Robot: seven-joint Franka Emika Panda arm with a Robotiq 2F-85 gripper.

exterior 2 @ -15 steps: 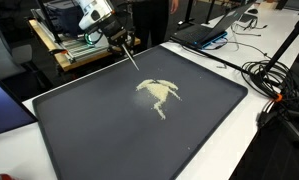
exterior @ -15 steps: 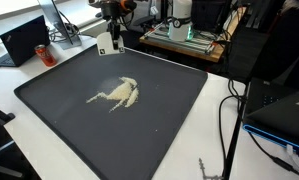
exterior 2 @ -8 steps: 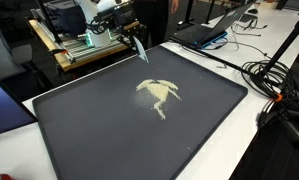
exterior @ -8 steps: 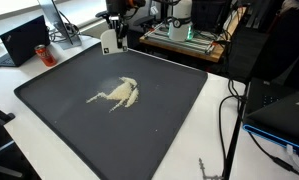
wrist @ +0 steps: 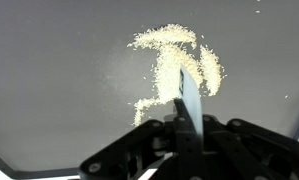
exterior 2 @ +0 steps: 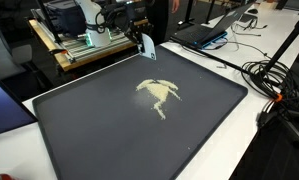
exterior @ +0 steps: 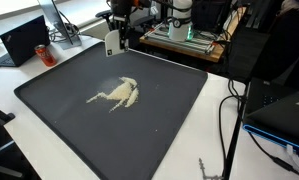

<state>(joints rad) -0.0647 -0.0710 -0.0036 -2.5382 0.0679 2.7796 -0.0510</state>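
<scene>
**One scraper held over the far rim, one heap of grains mid-tray**

The jaws are clenched on a single flat, pale grey-white scraper blade (exterior: 111,42), which hangs downward from them. In both exterior views the blade (exterior 2: 147,45) sits at the far rim of the one large, dark grey rectangular tray (exterior: 169,120). That puts it at roughly 12 o'clock from the grains and well apart from them. Its lower edge does not touch the tray.

There is one heap of pale yellow-beige grains (exterior: 116,93), spread thin with several trailing arms, lying near the middle of the tray (exterior 2: 79,140). A faint dusting of stray grains fans out from the heap toward 10 o'clock in the wrist view.

In the wrist view the jaws enter from 6 o'clock and the blade (wrist: 189,100) rises toward 12 o'clock. Its tip overlaps the picture of the grain heap (wrist: 169,55).

The tray rests on a white worktop (exterior: 214,135). One black laptop (exterior: 24,40) stands open on that worktop at about 9 o'clock from the blade. A bundle of black cables (exterior 2: 274,85) lies beyond the tray's side at 3 o'clock.
</scene>
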